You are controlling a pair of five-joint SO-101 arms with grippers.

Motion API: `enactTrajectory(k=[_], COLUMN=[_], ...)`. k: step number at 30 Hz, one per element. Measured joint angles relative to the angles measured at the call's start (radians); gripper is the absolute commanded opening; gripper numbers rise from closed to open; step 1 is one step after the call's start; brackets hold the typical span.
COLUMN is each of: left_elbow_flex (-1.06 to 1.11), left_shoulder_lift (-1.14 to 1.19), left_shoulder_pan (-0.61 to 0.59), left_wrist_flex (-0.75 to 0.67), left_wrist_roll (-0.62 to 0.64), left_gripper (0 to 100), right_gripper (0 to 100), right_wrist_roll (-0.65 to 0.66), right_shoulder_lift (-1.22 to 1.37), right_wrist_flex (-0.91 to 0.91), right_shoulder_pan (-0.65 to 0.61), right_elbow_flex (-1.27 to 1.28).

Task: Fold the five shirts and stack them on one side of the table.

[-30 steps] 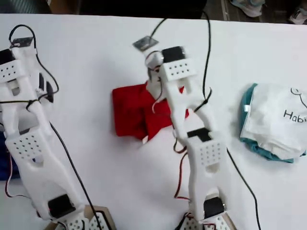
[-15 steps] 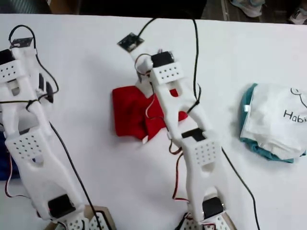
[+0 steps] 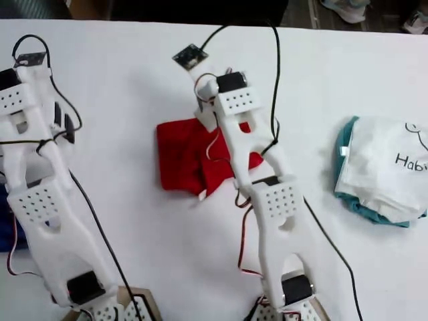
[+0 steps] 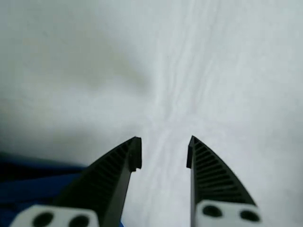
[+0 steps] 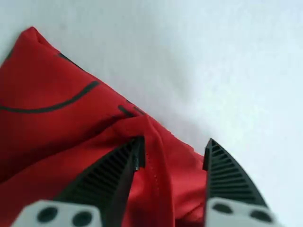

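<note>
A red shirt [image 3: 182, 157] lies bunched and partly folded at the table's middle. My right arm [image 3: 235, 107] stretches over the shirt's far right part. In the right wrist view my right gripper [image 5: 173, 151] is open, its fingers astride a raised fold at the edge of the red shirt [image 5: 57, 123], which has thin black lines on it. A stack of folded shirts [image 3: 381, 167], white over teal, rests at the right side. My left arm [image 3: 40, 194] stands along the left edge. The left gripper [image 4: 163, 151] is open over bare table, beside a blue cloth [image 4: 28, 184].
The white table [image 3: 134, 80] stretches bare between the arms and along the far side. A blue cloth [image 3: 5, 227] peeks out at the left edge under the left arm. Black cables [image 3: 274, 73] trail from the right arm's wrist across the far table.
The right arm's wrist swung left over the red shirt's far edge, then edged slightly back to the right. The left arm, the red shirt and the stack have not moved.
</note>
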Motion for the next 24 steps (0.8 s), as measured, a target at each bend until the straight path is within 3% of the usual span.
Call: enactTrajectory(k=[4, 15, 24], left_elbow_flex=[0.0, 0.0, 0.0], left_shoulder_lift=[0.0, 0.0, 0.0], left_shoulder_pan=[0.0, 0.0, 0.0], left_wrist_flex=[0.0, 0.0, 0.0], left_wrist_roll=[0.0, 0.0, 0.0], left_gripper=[18, 18, 18], right_gripper=[1.8, 2.1, 2.1], right_wrist_roll=[0.0, 0.052, 0.058], right_shoulder_lift=[0.002, 0.002, 0.002], right_wrist_flex=[0.009, 0.012, 0.157], right_shoulder_pan=[-0.006, -0.005, -0.003], right_elbow_flex=[-0.029, -0.031, -0.097])
